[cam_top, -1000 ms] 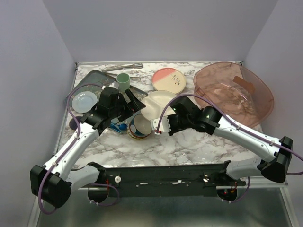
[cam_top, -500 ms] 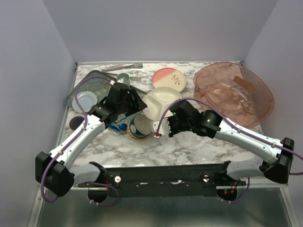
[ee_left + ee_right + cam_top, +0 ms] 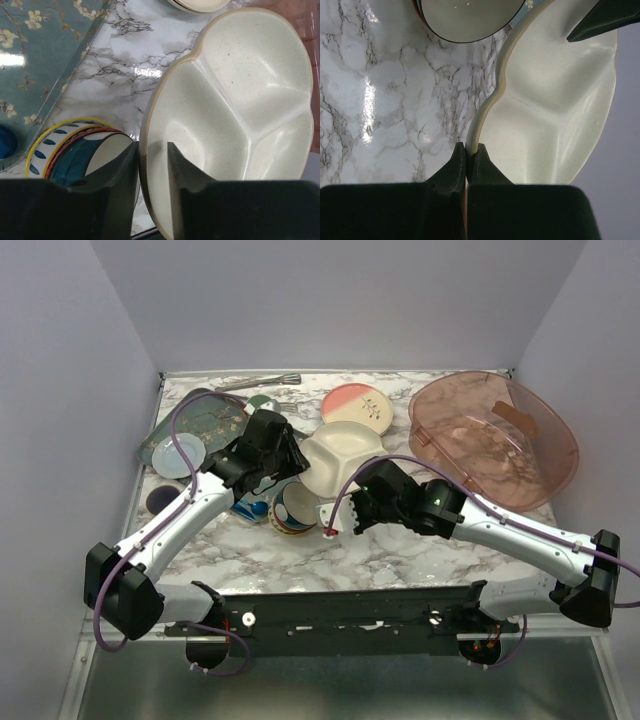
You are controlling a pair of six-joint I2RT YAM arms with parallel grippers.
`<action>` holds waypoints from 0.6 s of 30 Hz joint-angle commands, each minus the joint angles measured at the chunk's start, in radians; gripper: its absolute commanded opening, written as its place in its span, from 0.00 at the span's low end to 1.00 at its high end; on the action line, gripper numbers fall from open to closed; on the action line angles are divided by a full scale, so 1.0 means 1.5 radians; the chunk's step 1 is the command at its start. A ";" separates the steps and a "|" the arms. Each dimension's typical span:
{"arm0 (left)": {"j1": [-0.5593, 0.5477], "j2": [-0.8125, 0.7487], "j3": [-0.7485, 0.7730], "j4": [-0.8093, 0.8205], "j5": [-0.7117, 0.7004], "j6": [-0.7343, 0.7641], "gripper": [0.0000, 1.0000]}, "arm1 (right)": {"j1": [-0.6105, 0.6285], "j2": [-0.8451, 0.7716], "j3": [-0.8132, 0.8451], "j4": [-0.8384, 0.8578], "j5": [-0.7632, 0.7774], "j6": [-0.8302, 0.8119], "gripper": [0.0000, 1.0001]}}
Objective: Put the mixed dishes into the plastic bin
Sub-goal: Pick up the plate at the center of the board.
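One cream plate with three sections was gripped at its near rim by the right gripper. That gripper's fingers were pressed shut on the edge, and no gap was visible in the right wrist view. The left gripper was set over the plate's left rim and was partly open. One finger was placed outside the edge and the other inside the dish, with a narrow gap seen between the inner finger and the rim. Whether the plate was actually touched by it could not be told. The plate was positioned over the marble-patterned bench, to the left of the bin and apart from it. A blue-and-yellow patterned bowl was seen tipped just beside the plate's near-left edge. A pink plate was seen behind the cream plate. A dark-green floral tray was seen at the far left.
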 commanded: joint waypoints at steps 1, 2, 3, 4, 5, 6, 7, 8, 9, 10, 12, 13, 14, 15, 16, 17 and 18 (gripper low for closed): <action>-0.004 0.002 0.020 -0.015 -0.023 0.017 0.31 | 0.011 -0.042 0.014 0.142 0.076 -0.049 0.01; -0.003 0.002 0.020 -0.015 -0.022 0.017 0.28 | 0.011 -0.042 0.014 0.143 0.075 -0.049 0.01; -0.003 0.000 0.020 -0.013 -0.019 0.018 0.19 | 0.012 -0.041 0.014 0.143 0.075 -0.050 0.01; -0.003 -0.004 0.018 -0.011 -0.017 0.018 0.13 | 0.012 -0.041 0.013 0.143 0.074 -0.049 0.01; -0.003 -0.007 0.018 -0.008 -0.016 0.019 0.09 | 0.013 -0.041 0.012 0.143 0.074 -0.047 0.00; -0.003 -0.011 0.015 0.002 -0.015 0.018 0.01 | 0.013 -0.041 0.011 0.143 0.074 -0.048 0.01; -0.002 -0.023 0.005 0.012 -0.011 0.017 0.00 | 0.013 -0.042 0.010 0.143 0.073 -0.046 0.01; -0.001 -0.030 -0.001 0.022 -0.010 0.016 0.00 | 0.013 -0.044 0.009 0.142 0.067 -0.044 0.01; -0.001 -0.037 -0.008 0.041 -0.010 0.015 0.00 | 0.013 -0.044 0.007 0.140 0.063 -0.044 0.02; 0.001 -0.052 -0.020 0.047 -0.012 0.009 0.00 | 0.013 -0.046 0.006 0.139 0.061 -0.043 0.03; 0.006 -0.070 -0.037 0.082 -0.012 -0.002 0.00 | 0.013 -0.046 -0.003 0.139 0.062 -0.043 0.09; 0.008 -0.089 -0.060 0.096 -0.010 -0.009 0.00 | 0.013 -0.047 -0.007 0.139 0.060 -0.042 0.11; 0.013 -0.101 -0.073 0.115 -0.002 -0.017 0.00 | 0.012 -0.048 -0.010 0.140 0.055 -0.039 0.18; 0.014 -0.113 -0.086 0.147 0.001 -0.022 0.00 | 0.011 -0.051 -0.015 0.140 0.051 -0.035 0.22; 0.016 -0.134 -0.110 0.164 0.003 -0.028 0.00 | 0.009 -0.052 -0.016 0.140 0.044 -0.026 0.27; 0.018 -0.144 -0.118 0.176 0.002 -0.031 0.00 | 0.007 -0.053 -0.016 0.139 0.025 -0.018 0.40; 0.017 -0.152 -0.126 0.191 -0.003 -0.039 0.00 | 0.002 -0.054 -0.015 0.138 0.014 -0.010 0.49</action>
